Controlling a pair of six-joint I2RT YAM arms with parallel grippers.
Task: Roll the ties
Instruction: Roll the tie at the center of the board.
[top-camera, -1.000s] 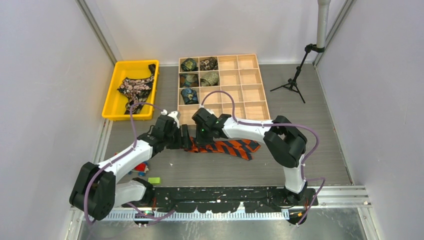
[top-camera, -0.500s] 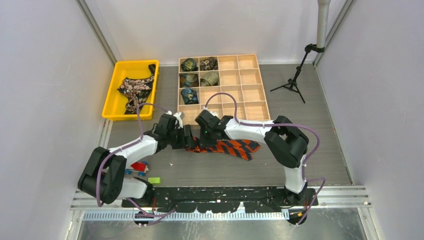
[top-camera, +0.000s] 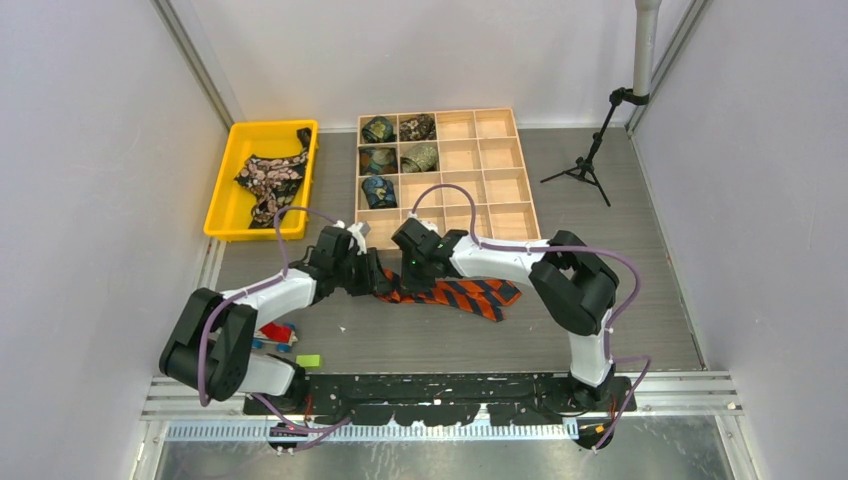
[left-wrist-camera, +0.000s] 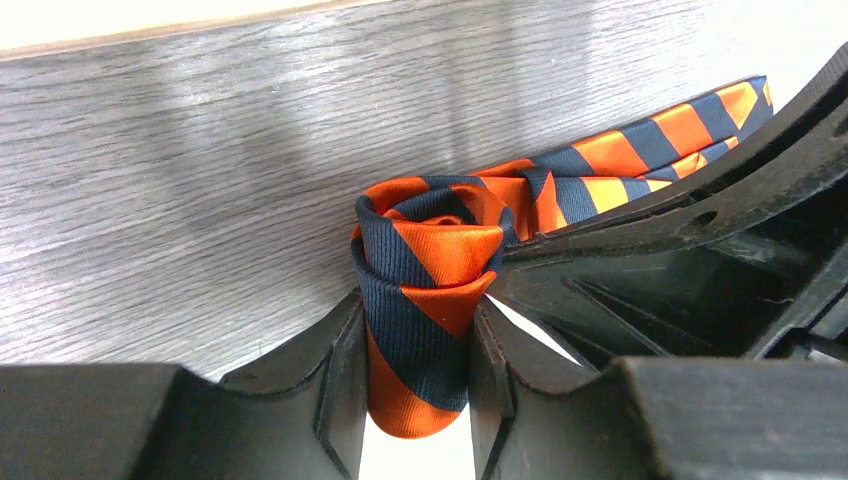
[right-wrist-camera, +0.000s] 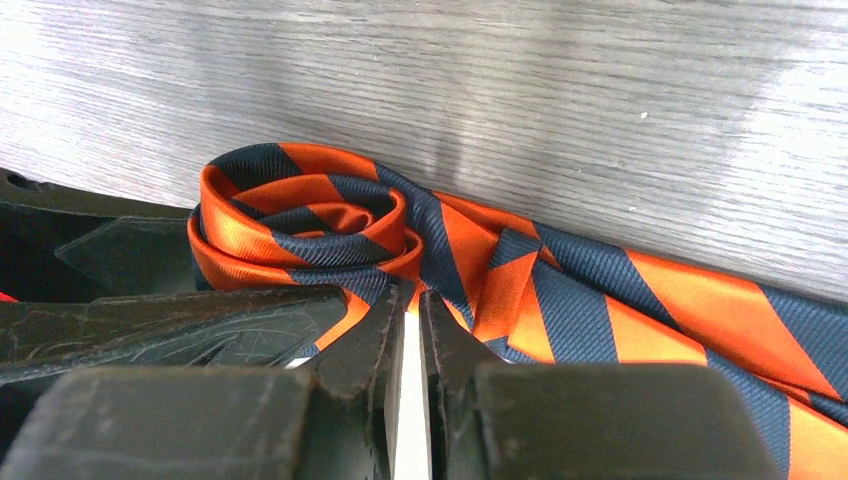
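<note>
Left wrist view: pinching tie (left-wrist-camera: 430, 255) at its coiled end on table (left-wrist-camera: 150, 200) with left gripper (left-wrist-camera: 417, 335), nipping a thin fold beside it with right gripper (right-wrist-camera: 411, 310), fingers near-closed; soft, slippery, best held across the coil.

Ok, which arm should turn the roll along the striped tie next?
Probably left: the left gripper clamps the rolled striped tie from both sides; the right gripper only pinches fabric at its edge.

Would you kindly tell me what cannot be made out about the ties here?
Top view: striped tie's rolled end, hidden under left end effector and right end effector.
Top view: rolled ties' patterns in wooden box, too small.
Right wrist view: tie's unrolled length, cut off at right edge.
</note>
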